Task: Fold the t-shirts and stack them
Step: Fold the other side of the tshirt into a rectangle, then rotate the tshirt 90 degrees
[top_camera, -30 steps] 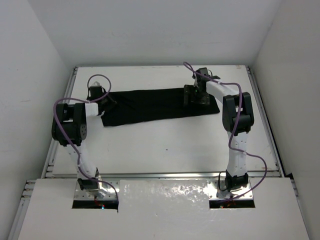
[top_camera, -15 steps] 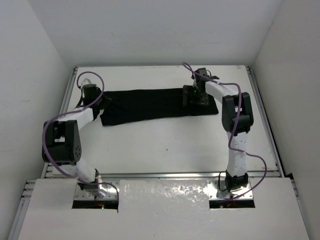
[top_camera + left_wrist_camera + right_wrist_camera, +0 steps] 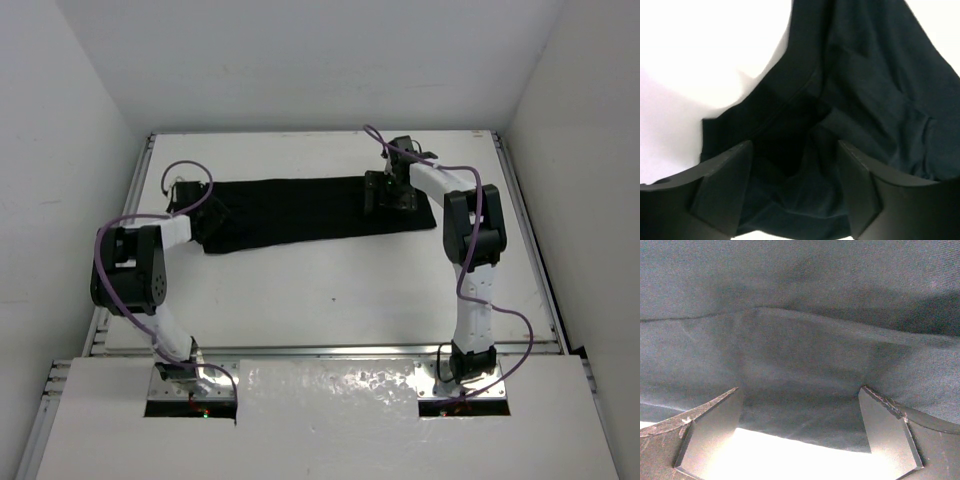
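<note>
Looking down from above, you see the t-shirt [image 3: 300,208] lying as a long black strip across the far half of the table [image 3: 350,290]. Your left gripper [image 3: 203,212] sits at the strip's left end, jaws apart, with rumpled cloth showing between the fingers [image 3: 722,190] and nothing pinched. Your right gripper [image 3: 388,195] is low over the right end, jaws spread wide, with flat cloth and a patch of bare table between them.

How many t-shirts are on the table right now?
1. The plain black cloth t-shirt lies stretched along the far side of the white table; another underneath it would be hidden.
</note>
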{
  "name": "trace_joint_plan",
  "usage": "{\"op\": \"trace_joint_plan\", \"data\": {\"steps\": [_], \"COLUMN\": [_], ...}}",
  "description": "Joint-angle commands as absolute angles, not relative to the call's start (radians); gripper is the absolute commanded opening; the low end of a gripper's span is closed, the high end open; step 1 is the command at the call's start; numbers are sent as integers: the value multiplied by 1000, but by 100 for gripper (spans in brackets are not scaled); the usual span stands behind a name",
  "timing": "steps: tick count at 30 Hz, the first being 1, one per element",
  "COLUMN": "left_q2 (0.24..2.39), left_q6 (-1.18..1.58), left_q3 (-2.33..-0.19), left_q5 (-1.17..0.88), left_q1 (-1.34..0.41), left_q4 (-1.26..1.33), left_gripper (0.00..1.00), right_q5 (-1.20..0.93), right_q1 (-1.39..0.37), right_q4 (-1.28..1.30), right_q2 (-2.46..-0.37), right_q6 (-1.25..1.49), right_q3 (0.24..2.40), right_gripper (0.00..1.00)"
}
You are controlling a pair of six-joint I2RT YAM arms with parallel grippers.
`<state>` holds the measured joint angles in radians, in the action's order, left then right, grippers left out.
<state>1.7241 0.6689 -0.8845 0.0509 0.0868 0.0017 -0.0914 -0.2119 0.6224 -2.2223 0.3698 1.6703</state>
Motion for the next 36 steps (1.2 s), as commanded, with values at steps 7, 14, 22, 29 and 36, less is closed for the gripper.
{"op": "trace_joint_plan", "data": {"steps": [7, 14, 22, 29, 36], "left_q2": [1690, 1710, 1801, 1934, 2255], "left_q6": [644, 672, 739, 770, 615], "left_q3": [-1081, -1175, -1026, -1065, -1494], "left_q5": [35, -72, -155, -9, -60], "left_q1": [95, 46, -20, -58, -34], "left_q4": [-49, -120, -17, -121, -337], "left_gripper": [77, 73, 13, 2, 1], "right_q5": [-98, -103, -112, -123, -265], "right_q1": [-213, -209, -164, -179, -259], "right_q4": [687, 681, 678, 669, 378], "right_q2": [-2309, -2382, -2353, -2280, -1914], "right_q6": [359, 400, 431, 483, 721], "right_q3": [1799, 1798, 1800, 1616, 1105], "right_gripper": [99, 99, 99, 98, 99]}}
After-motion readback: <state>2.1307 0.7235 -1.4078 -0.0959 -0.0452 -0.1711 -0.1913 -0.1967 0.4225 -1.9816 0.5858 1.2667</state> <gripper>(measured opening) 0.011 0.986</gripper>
